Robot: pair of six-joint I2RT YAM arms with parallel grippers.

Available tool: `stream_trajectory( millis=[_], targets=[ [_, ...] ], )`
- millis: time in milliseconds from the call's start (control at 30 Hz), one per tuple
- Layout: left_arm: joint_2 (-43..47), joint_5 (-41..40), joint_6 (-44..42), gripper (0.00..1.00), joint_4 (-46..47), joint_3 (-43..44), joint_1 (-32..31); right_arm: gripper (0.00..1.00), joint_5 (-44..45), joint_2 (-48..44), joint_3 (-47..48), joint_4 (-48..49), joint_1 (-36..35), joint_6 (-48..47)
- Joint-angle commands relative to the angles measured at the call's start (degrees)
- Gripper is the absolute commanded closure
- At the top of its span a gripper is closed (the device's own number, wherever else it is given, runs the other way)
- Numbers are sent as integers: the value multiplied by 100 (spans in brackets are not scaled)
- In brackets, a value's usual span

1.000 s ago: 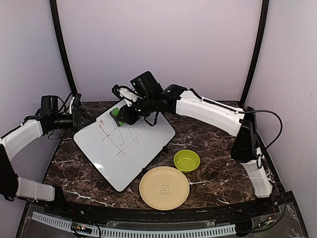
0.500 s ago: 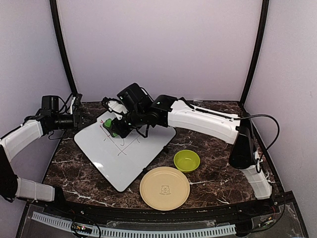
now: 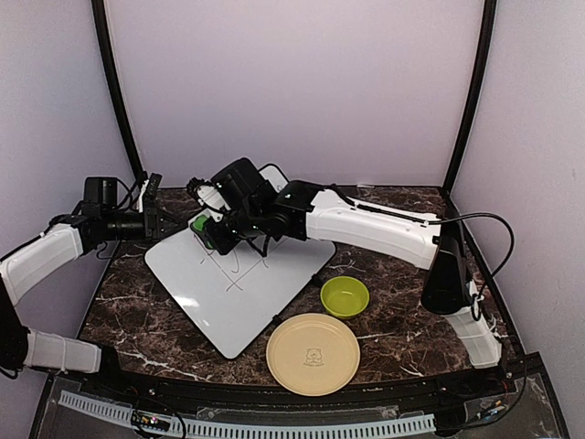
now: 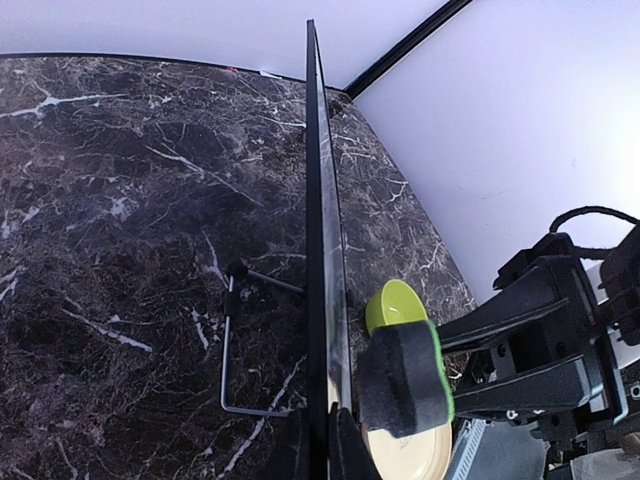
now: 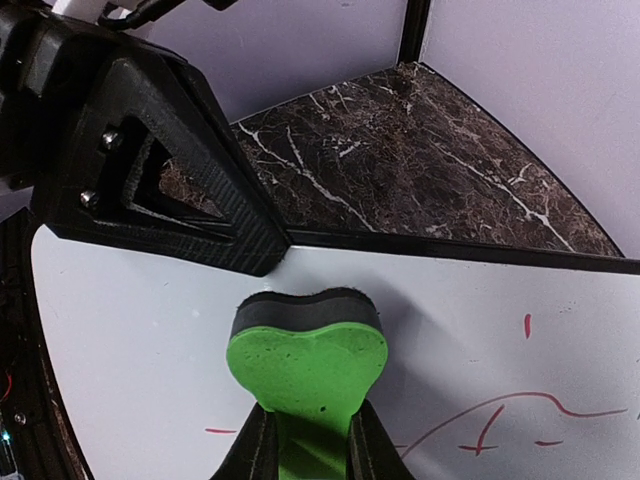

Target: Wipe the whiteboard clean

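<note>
The whiteboard (image 3: 239, 293) lies slanted across the table's left half, with faint marker graph lines (image 3: 234, 267) near its far end. My left gripper (image 3: 158, 222) is shut on its far-left corner; the left wrist view shows the board edge-on (image 4: 318, 230) between the fingers (image 4: 296, 452). My right gripper (image 3: 212, 230) is shut on a green eraser with a black felt face (image 3: 199, 223). The felt is held just off the board beside the left gripper. In the right wrist view the eraser (image 5: 307, 350) hovers over the white surface (image 5: 120, 340), with red marks (image 5: 500, 415) to its right.
A round beige plate (image 3: 313, 353) lies at the near middle. A small green bowl (image 3: 345, 296) sits right of the board. A wire stand (image 4: 228, 345) shows under the board in the left wrist view. Black corner posts and purple walls enclose the marble table (image 3: 402, 274).
My right gripper has swept the eraser left across the board's far end to the corner by the left gripper. The red marks there have faded. The board and plate have shifted slightly right.
</note>
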State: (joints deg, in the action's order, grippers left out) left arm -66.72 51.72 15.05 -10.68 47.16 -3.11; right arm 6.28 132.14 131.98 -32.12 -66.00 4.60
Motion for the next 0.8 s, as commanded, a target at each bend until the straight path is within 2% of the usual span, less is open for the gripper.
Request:
stream_trajectory(
  millis=[0,100,233,400,533,767],
  targets=[
    [199,-229,447,100,233,-390,-329,92,147,-294,-467,313,-26,31],
    [364,-441,781,100,528,-562,-444,93,-31,-588,-820,467,-33,21],
    [506,-668,936,100,597,-572,-599,94,-30,-587,-723,233,-32,76],
    [515,-765,819,100,543,-580,-724,94,-121,-380,-595,182,-36,112],
    [495,-726,708,100,540,-592,-742,95,135,-242,-415,80,36,154],
    [512,-794,509,100,442,-537,-752,97,-20,-248,-425,-65,471,340]
  ],
)
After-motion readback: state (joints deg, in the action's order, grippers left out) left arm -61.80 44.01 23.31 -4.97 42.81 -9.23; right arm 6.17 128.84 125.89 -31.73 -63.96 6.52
